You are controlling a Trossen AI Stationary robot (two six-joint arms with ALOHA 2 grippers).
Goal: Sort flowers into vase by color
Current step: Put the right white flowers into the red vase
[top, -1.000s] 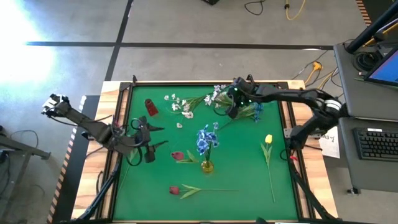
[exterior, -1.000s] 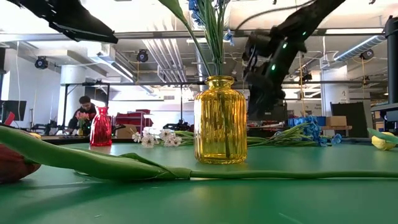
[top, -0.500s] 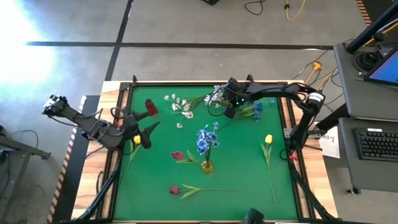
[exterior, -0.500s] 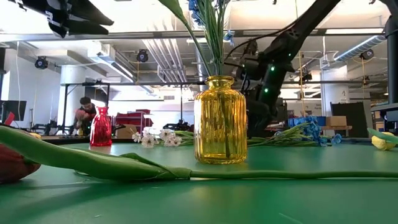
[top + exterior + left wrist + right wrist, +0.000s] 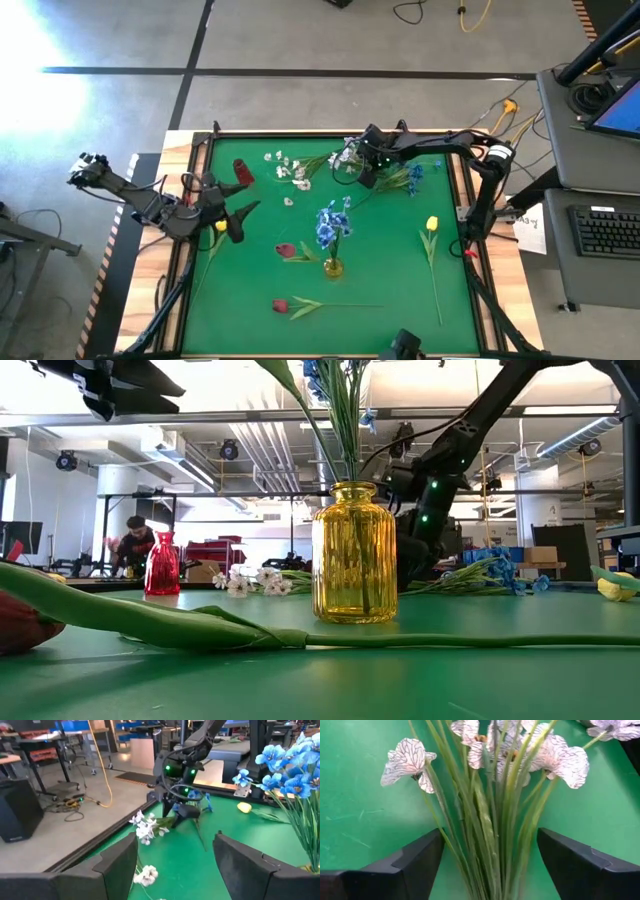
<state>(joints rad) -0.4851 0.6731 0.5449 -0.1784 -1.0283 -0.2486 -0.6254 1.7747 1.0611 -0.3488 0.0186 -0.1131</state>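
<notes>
The right gripper (image 5: 362, 176) is low at the far side of the green mat (image 5: 390, 270), its fingers spread on either side of the white flower stems (image 5: 490, 820). The left gripper (image 5: 235, 215) hangs released over the mat's left edge. Blue flowers (image 5: 331, 222) stand in the yellow vase (image 5: 354, 553).

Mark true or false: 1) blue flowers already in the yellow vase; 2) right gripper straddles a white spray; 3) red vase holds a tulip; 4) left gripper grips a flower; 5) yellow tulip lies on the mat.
1) True: blue flowers stand in the yellow vase.
2) True: the right gripper is open around the white spray.
3) False: the red vase shows no flower.
4) False: the left gripper is open, holding nothing.
5) True: the yellow tulip lies on the mat.
</notes>
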